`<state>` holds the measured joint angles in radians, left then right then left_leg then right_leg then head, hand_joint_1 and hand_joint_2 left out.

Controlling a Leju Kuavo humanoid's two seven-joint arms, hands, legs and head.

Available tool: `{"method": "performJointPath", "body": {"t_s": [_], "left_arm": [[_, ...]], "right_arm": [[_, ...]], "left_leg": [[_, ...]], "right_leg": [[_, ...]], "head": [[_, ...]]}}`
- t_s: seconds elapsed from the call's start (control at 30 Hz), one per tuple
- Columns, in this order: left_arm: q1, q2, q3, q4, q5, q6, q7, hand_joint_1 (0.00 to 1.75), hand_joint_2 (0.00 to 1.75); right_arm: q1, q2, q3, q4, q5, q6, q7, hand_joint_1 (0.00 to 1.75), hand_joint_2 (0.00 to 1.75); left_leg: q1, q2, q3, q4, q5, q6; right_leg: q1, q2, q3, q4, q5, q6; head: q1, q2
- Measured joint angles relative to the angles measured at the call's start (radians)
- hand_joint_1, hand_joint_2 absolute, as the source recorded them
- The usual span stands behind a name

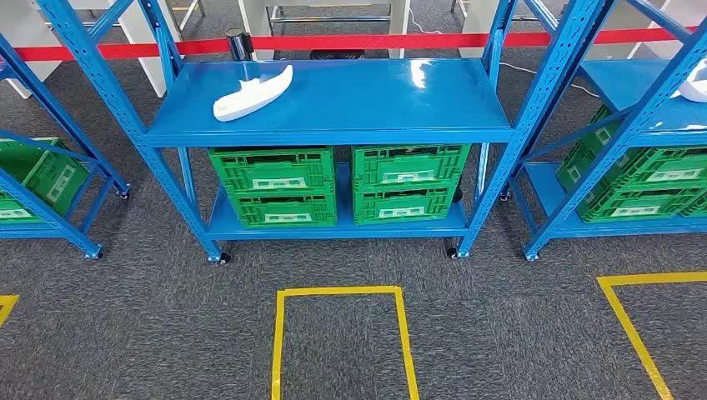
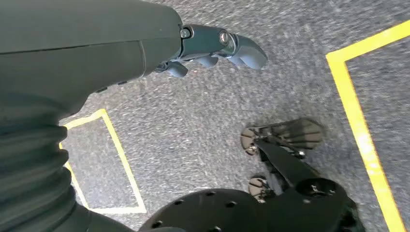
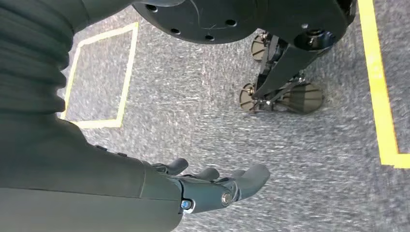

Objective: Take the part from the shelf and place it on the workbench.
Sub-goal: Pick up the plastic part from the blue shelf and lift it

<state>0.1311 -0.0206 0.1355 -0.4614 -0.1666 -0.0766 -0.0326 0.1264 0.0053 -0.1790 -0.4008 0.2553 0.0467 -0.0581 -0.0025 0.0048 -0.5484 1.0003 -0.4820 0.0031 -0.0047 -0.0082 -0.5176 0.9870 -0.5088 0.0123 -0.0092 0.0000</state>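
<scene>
No writing, brand or number can be read. The green crates under the blue shelf carry white label panels on their fronts, but whatever is printed on them is too small to make out.

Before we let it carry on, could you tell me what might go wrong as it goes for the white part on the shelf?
The white part lies near the blue shelf's front left, beside an upright, so an arm may clip the frame. Its irregular shape could slip in a grasp. Both the left hand and right hand hang empty over the carpet, with the approach not yet begun.
</scene>
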Motion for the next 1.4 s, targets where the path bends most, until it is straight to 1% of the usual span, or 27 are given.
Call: {"method": "performJointPath", "body": {"t_s": [0.07, 0.17, 0.2, 0.3, 0.33, 0.47, 0.6, 0.8, 1.07, 1.4], "left_arm": [[-0.002, -0.002, 0.014, -0.007, -0.015, -0.008, -0.002, 0.00, 1.75], [-0.008, -0.010, 0.057, -0.027, -0.059, -0.033, -0.011, 0.00, 1.75], [-0.010, -0.012, 0.072, -0.034, -0.073, -0.041, -0.014, 0.00, 1.31], [-0.015, -0.020, 0.117, -0.055, -0.112, -0.063, -0.022, 0.00, 0.00], [-0.016, -0.023, 0.133, -0.064, -0.125, -0.071, -0.025, 0.00, 0.00], [-0.023, -0.041, 0.193, -0.108, -0.168, -0.102, -0.043, 0.00, 0.00], [-0.031, -0.066, 0.244, -0.184, -0.181, -0.128, -0.060, 0.00, 0.00], [-0.033, -0.086, 0.270, -0.346, -0.148, -0.143, -0.075, 0.00, 0.00], [-0.032, -0.089, 0.261, -0.594, -0.075, -0.138, -0.092, 0.00, 0.00], [-0.033, -0.083, 0.180, -0.926, -0.024, -0.117, -0.124, 0.00, 0.00]], "right_arm": [[-0.003, 0.000, -0.018, 0.003, 0.024, 0.005, -0.005, 0.00, 1.75], [-0.013, 0.000, -0.073, 0.011, 0.095, 0.018, -0.021, 0.00, 1.75], [-0.016, 0.000, -0.091, 0.014, 0.117, 0.022, -0.026, 0.00, 1.75], [-0.025, 0.000, -0.144, 0.020, 0.181, 0.033, -0.041, 0.00, 0.44], [-0.027, 0.000, -0.164, 0.022, 0.204, 0.038, -0.046, 0.00, 0.00], [-0.038, 0.000, -0.239, 0.029, 0.296, 0.056, -0.069, 0.00, 0.00], [-0.047, 0.000, -0.309, 0.033, 0.385, 0.075, -0.091, 0.00, 0.00], [-0.060, 0.000, -0.401, 0.041, 0.508, 0.099, -0.123, 0.00, 0.00], [-0.070, 0.003, -0.499, 0.043, 0.638, 0.127, -0.157, 0.00, 0.00], [-0.081, 0.019, -0.620, 0.043, 0.776, 0.168, -0.188, 0.00, 0.00]], "left_leg": [[0.000, 0.000, 0.000, 0.000, 0.000, 0.000], [0.000, 0.000, 0.000, 0.000, 0.000, 0.000], [0.000, 0.000, 0.000, 0.000, 0.000, 0.000], [0.000, 0.000, 0.000, 0.000, 0.000, 0.000], [0.000, 0.000, 0.000, 0.000, 0.000, 0.000], [0.000, 0.000, 0.000, 0.000, 0.000, 0.000], [0.000, 0.000, 0.000, 0.000, 0.000, 0.000], [0.000, 0.000, 0.000, 0.000, 0.000, 0.000], [0.000, 0.000, 0.000, 0.000, 0.001, -0.001], [0.000, 0.000, 0.000, 0.000, 0.001, -0.001]], "right_leg": [[0.000, 0.000, 0.000, 0.000, 0.000, 0.000], [0.000, 0.000, 0.000, 0.000, 0.000, 0.000], [0.000, 0.000, 0.000, 0.000, 0.000, 0.000], [0.000, 0.000, 0.000, 0.000, 0.000, 0.000], [0.000, 0.000, 0.000, 0.000, 0.000, 0.000], [0.000, 0.000, 0.000, 0.000, 0.000, 0.000], [0.000, 0.000, 0.000, 0.000, 0.000, 0.000], [0.000, 0.000, 0.000, 0.000, 0.000, 0.000], [0.000, 0.000, 0.000, 0.000, 0.000, 0.000], [0.000, 0.000, 0.000, 0.000, 0.001, 0.000]], "head": [[0.000, 0.000], [0.000, 0.000], [0.000, 0.000], [0.000, 0.000], [0.000, 0.000], [0.000, 0.000], [0.000, 0.000], [0.000, 0.000], [0.000, 0.000], [0.000, 0.000]]}}
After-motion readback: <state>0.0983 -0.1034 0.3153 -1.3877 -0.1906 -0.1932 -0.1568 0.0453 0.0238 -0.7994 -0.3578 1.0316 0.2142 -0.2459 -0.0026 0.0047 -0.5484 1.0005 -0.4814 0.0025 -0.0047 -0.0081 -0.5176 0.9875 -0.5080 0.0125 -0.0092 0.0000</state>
